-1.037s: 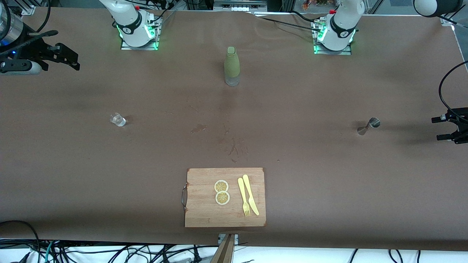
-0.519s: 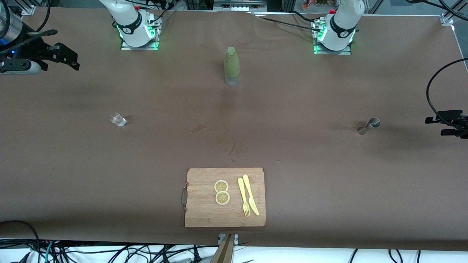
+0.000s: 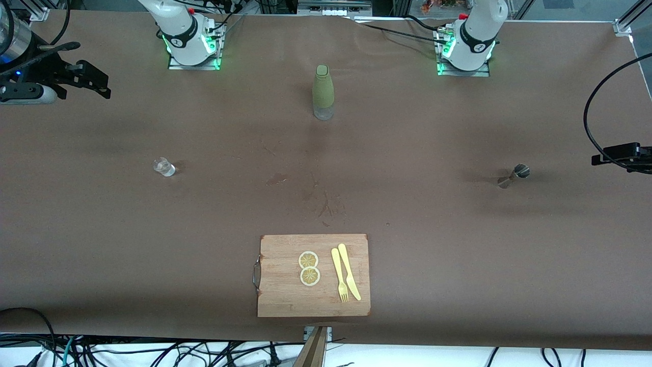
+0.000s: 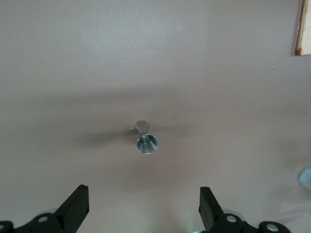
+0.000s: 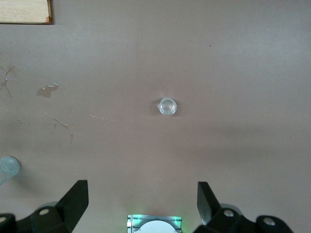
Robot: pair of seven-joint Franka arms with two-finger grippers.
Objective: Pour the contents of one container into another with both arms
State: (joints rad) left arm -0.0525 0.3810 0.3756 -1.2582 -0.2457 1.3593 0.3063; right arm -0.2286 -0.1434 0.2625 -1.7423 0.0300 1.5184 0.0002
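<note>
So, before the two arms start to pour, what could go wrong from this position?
1. The jigger stands on a small base and narrows at the waist; the open left end effector, over it, might knock it over.
2. The glass cup is tiny and transparent, so the open right end effector above it could misjudge its edges.
3. Stains already mark the table; two such small rims may well spill again.

The left tool (image 3: 624, 153) has risen higher above the table.
</note>
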